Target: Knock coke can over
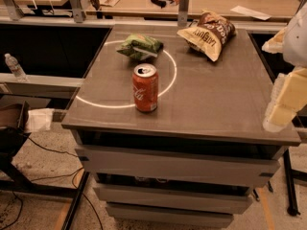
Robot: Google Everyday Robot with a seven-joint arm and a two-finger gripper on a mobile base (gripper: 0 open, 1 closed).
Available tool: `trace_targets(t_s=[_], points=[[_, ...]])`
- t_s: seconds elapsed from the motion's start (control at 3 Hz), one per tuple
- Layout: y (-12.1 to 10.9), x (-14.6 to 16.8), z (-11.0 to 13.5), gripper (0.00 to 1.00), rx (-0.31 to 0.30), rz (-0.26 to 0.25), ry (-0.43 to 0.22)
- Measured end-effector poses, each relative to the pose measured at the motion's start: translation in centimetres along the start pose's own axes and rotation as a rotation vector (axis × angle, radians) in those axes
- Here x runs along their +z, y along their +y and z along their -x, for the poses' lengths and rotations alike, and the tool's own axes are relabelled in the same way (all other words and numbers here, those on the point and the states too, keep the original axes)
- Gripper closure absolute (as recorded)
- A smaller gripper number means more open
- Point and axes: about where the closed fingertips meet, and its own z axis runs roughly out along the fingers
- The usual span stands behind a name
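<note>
The coke can [145, 87] is red with white script and a silver top, and stands upright near the front left of the grey cabinet top [211, 104]. It stands on a bright ring of light on the surface. My gripper [284, 99] is at the right edge of the view, pale and blurred, over the cabinet's right edge, about midway back. It is well to the right of the can and apart from it.
A green chip bag [140, 47] lies behind the can. A brown-and-tan chip bag [207, 34] lies at the back right. A water bottle [14, 66] stands on a ledge at left. Drawers sit below the top; cables run across the floor.
</note>
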Motion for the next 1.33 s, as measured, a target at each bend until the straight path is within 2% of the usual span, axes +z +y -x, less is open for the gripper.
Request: trace_targets(t_s=[0.67,1.0,1.33], points=[[-0.1,-0.2,-0.1,0.00,0.019,-0.018,-0.016],[-1.1,-0.3,-2.1,0.00,0.119,-0.032,-0.113],[-1.7,0.0,-3.2,0.00,0.230,-0.008,-0.291]])
